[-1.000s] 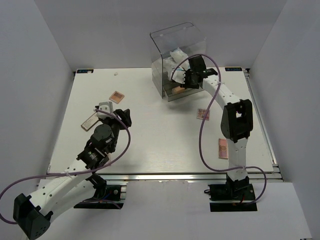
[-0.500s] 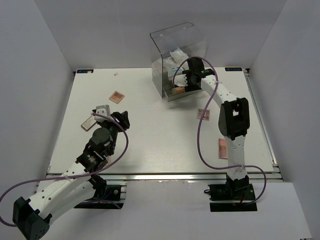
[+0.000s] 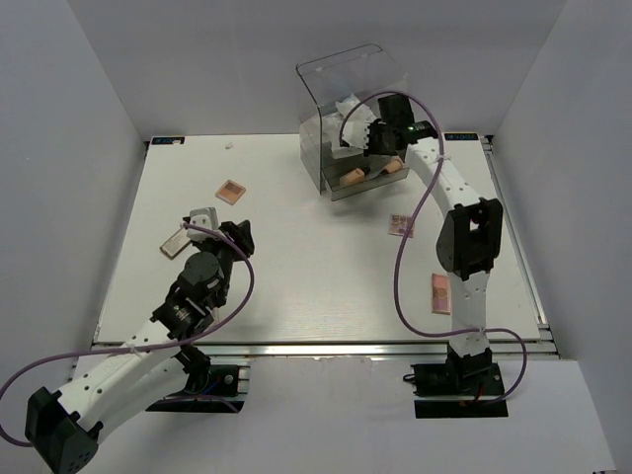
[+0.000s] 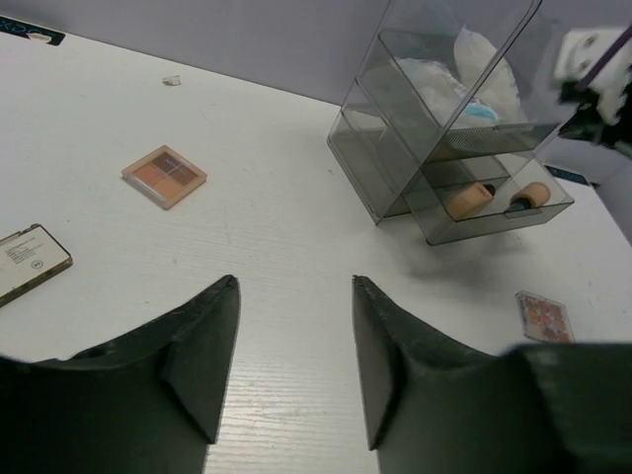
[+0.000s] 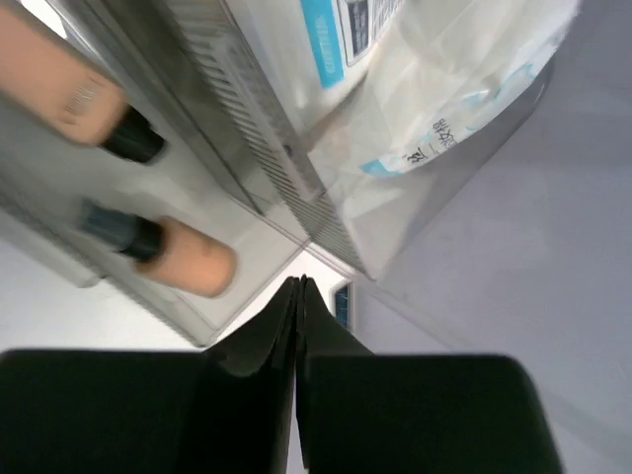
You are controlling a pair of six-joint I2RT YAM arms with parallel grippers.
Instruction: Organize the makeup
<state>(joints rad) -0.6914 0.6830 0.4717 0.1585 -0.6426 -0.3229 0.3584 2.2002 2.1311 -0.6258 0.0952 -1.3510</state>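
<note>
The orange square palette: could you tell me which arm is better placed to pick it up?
Probably the left: the left gripper is open, empty and near the square palette; the right gripper is shut at the acrylic box.

Robot test cell, most likely a lab bench

Plain pale walls [image 3: 84, 89] box in a white table [image 3: 316, 286] on three sides. A metal rail [image 3: 326, 349] edges its near side, where the left arm [image 3: 118, 370] and right arm [image 3: 464, 301] are bolted, trailing purple cables [image 3: 397, 276].
</note>
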